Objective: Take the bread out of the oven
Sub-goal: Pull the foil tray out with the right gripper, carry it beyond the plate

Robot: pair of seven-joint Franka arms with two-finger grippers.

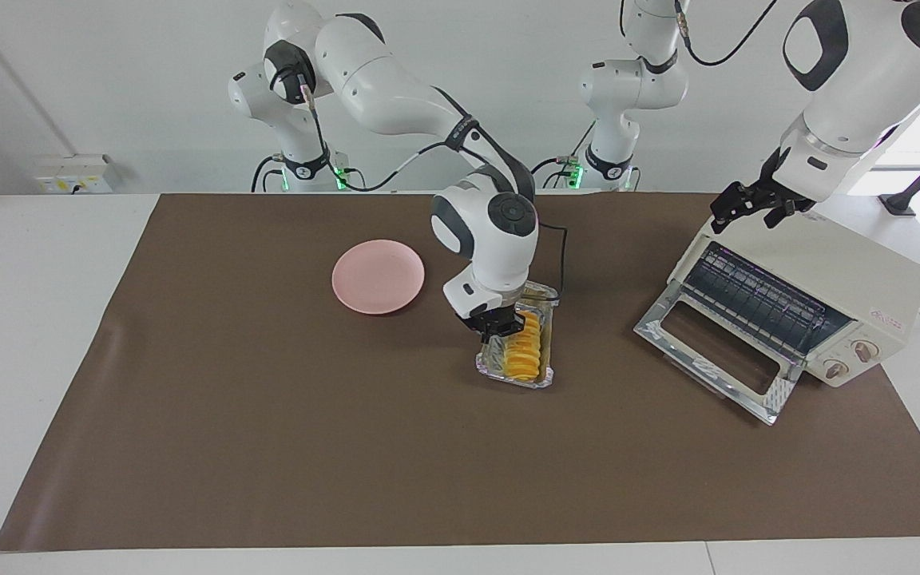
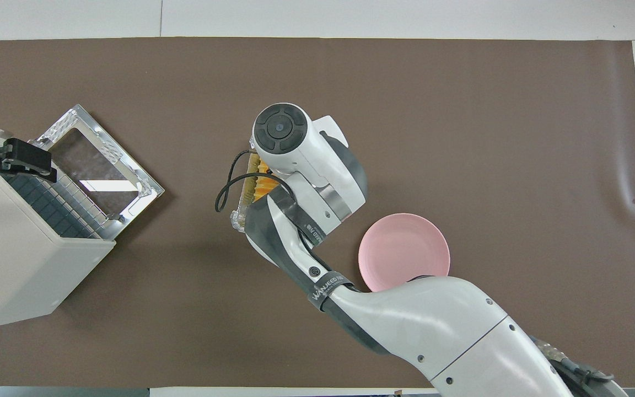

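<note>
The bread (image 1: 525, 347), in its foil tray (image 1: 514, 375), is already out of the oven (image 1: 811, 295). The tray's rim is clamped by the right gripper (image 1: 500, 326); the left gripper (image 1: 751, 209) is held open over the oven.

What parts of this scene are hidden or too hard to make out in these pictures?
- Overhead view: the right arm's wrist covers the right gripper and most of the bread and foil tray.
- Overhead view: the picture's edge cuts off part of the oven.
- Facing view: the markings around the oven's knobs are too small to read.
</note>
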